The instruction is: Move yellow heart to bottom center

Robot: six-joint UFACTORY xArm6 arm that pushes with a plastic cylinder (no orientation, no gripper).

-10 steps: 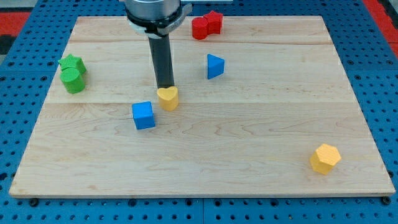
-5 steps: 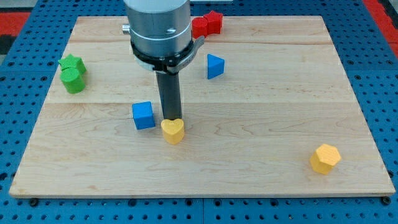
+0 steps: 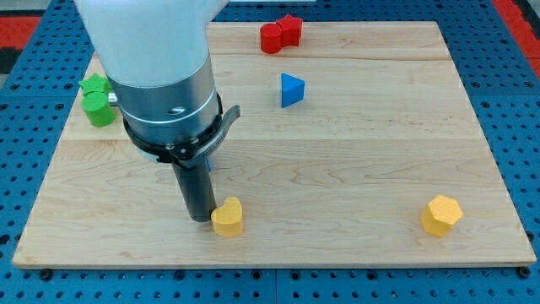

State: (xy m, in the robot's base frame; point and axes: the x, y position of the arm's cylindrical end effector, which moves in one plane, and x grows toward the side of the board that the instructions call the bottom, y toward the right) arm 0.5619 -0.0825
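The yellow heart (image 3: 227,217) lies on the wooden board (image 3: 354,160) near its bottom edge, a little left of the middle. My tip (image 3: 201,219) is down on the board just to the heart's left, touching or nearly touching it. The arm's large grey body covers much of the board's upper left part.
A yellow hexagon (image 3: 441,214) sits at the bottom right. A blue triangular block (image 3: 291,89) lies above centre. Two red blocks (image 3: 280,35) sit at the top edge. Two green blocks (image 3: 97,99) sit at the left. A blue cube (image 3: 208,159) is almost hidden behind the arm.
The yellow heart has slid down the board towards the bottom edge. My tip has followed it down and shifted from above it to its left side. The arm now hides the blue cube.
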